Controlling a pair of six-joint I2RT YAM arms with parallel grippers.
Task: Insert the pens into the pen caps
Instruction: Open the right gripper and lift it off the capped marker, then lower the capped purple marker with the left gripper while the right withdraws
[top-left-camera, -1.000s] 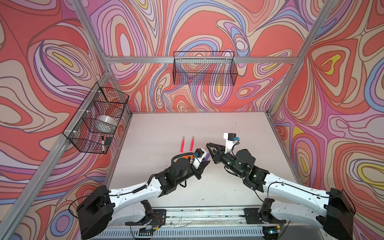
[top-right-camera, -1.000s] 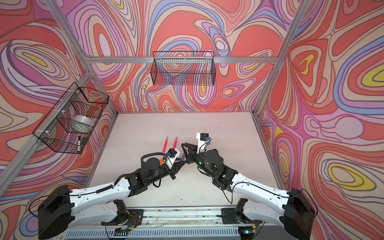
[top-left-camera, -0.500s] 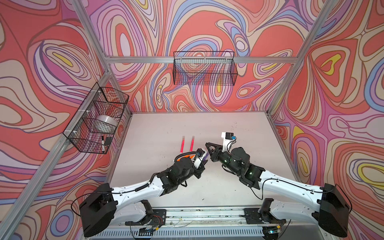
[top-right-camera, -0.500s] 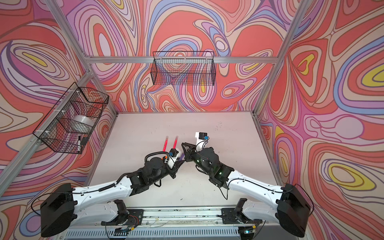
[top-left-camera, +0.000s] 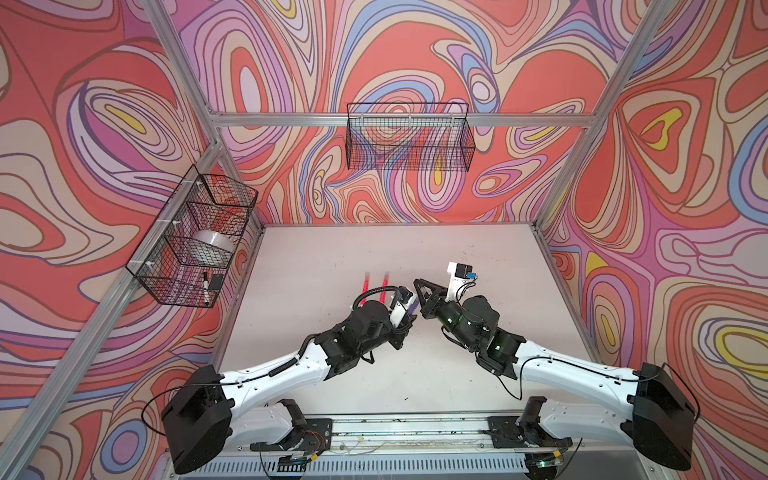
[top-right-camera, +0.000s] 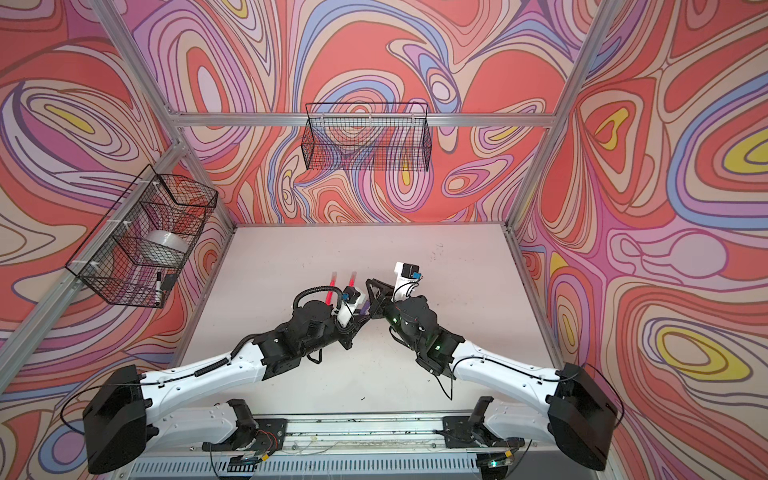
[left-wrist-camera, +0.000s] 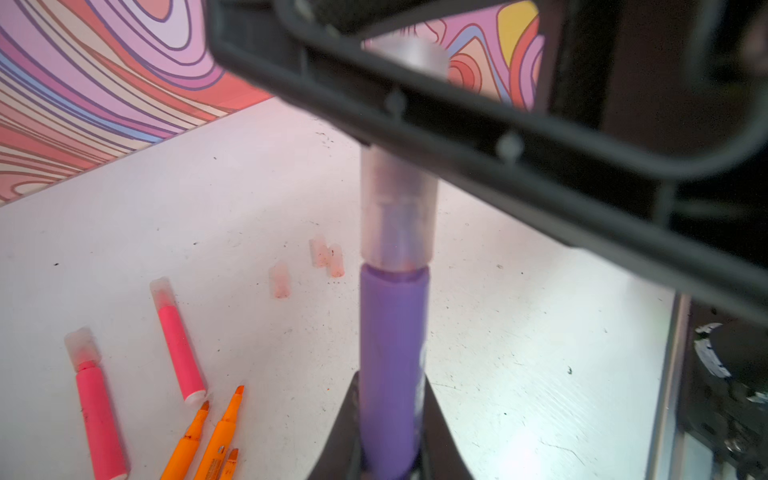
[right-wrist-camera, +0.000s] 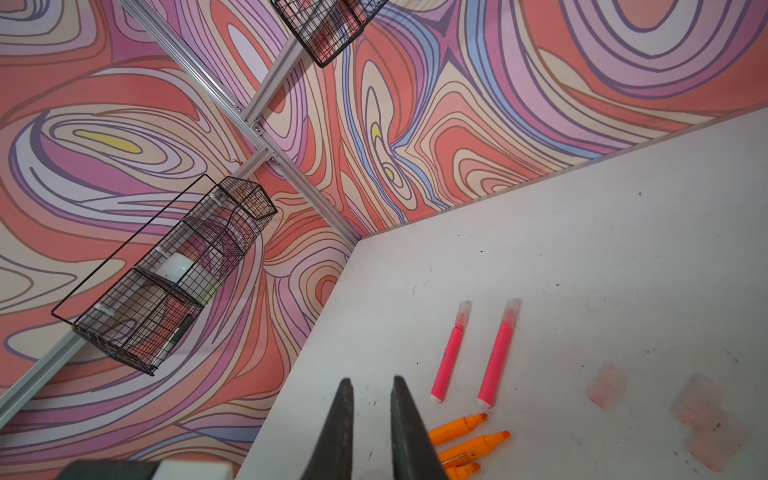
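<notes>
Centre of both top views: the left gripper (left-wrist-camera: 391, 399) clamps the purple pen (left-wrist-camera: 392, 332) while the right gripper (right-wrist-camera: 372, 380), closed tight on a clear cap (left-wrist-camera: 397, 208), holds it over the tip; two pink pens (left-wrist-camera: 178, 340) lie capped, three orange pens (left-wrist-camera: 220, 432) and three loose caps (left-wrist-camera: 280, 280) remain, on a tabletop (top-left-camera: 332, 249) that is walled on three sides, its edges well apart.

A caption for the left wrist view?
Purple pen in the left gripper, tip inside a clear cap held by the right gripper.
</notes>
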